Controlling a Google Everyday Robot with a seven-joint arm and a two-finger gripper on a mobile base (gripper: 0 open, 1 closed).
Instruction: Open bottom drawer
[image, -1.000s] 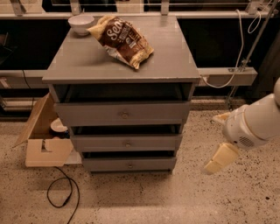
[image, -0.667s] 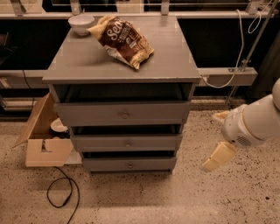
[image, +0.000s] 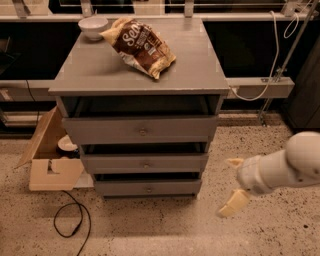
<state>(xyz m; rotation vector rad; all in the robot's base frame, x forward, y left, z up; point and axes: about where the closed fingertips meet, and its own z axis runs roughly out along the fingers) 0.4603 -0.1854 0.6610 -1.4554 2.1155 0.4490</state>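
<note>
The gripper (image: 233, 183) hangs right of the bottom drawer (image: 120, 188), well apart, fingers spread and empty. Rigid wooden front, probably light; its small central knob (image: 148, 189) is the hold.

The grey counter (image: 200, 65) stands on a speckled stone floor (image: 150, 232), with dark openings and a pale rail (image: 260, 88) behind it. To its left lies an open cardboard box (image: 50, 167), and a black cable (image: 67, 225) curls on the floor at its front left. The hand (image: 233, 183) hangs low at the counter's right, fingers apart.
</note>
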